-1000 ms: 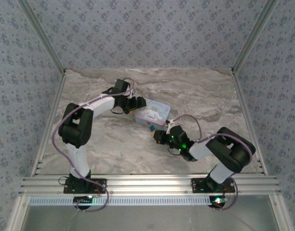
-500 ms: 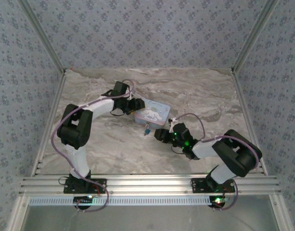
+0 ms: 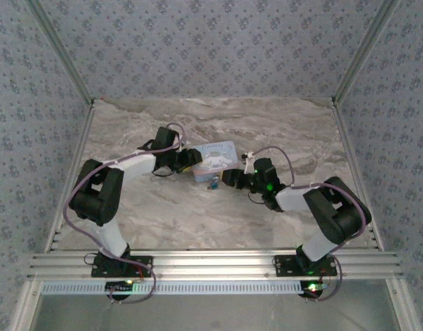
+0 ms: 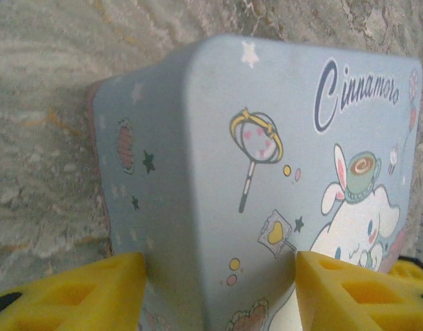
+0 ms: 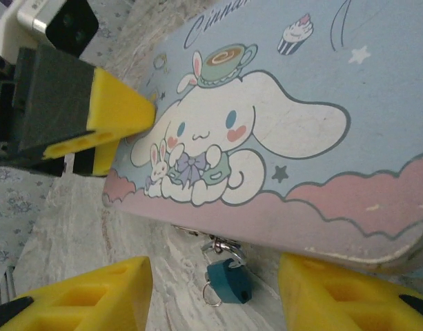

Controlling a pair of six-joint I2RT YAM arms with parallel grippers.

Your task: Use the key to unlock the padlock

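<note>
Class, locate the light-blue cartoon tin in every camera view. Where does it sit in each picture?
Top external: tin near the middle of the table, slightly far of centre.
Left wrist: tin from centre to right edge, a corner toward the camera.
Right wrist: tin across the upper part, lid showing.
Shared landmark: the marbled table under it.

Marble-patterned table [image 3: 163, 214], light-blue cartoon tin [image 3: 214, 160] and tiny dark padlock [image 5: 228, 281] on it

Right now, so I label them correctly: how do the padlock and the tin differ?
The padlock is tiny; the tin is far larger. The padlock is plain dark teal; the tin is pale blue and pink with cartoon print. Both are on the marble tabletop.
</note>
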